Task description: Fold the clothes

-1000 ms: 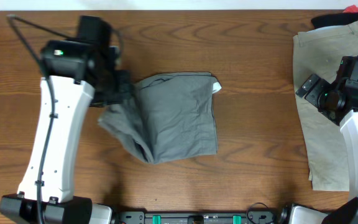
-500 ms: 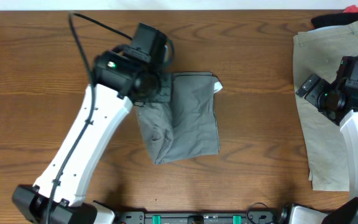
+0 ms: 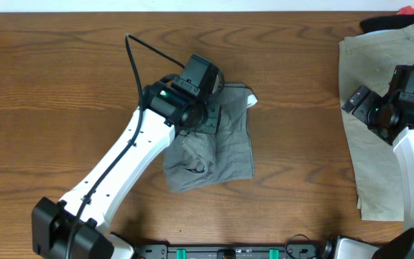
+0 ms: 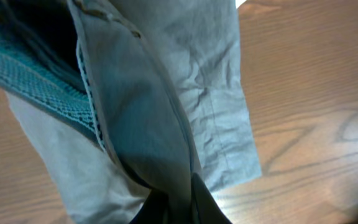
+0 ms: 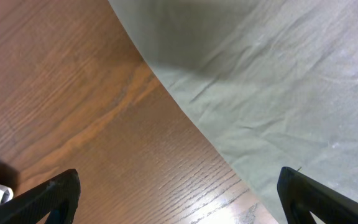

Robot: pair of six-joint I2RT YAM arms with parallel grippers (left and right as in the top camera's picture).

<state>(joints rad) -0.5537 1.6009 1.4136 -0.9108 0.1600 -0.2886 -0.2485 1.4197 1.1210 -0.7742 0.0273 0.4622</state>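
Overhead: the grey-green shorts [image 3: 225, 155] lie at the centre of the surface [image 3: 63, 86]. The left gripper [image 3: 210, 119] is over their 11 o'clock corner, probably to lay one layer over as a fold. The right gripper [image 3: 356, 101] hovers at 3 o'clock above the tan shorts [image 3: 369, 173].

Left wrist: this gripper is closed tightly on a cloth edge.

Right wrist: this gripper is wide apart and holds nothing.

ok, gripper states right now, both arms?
Left gripper: closed on the grey-green shorts.
Right gripper: open, empty, above the tan shorts edge.
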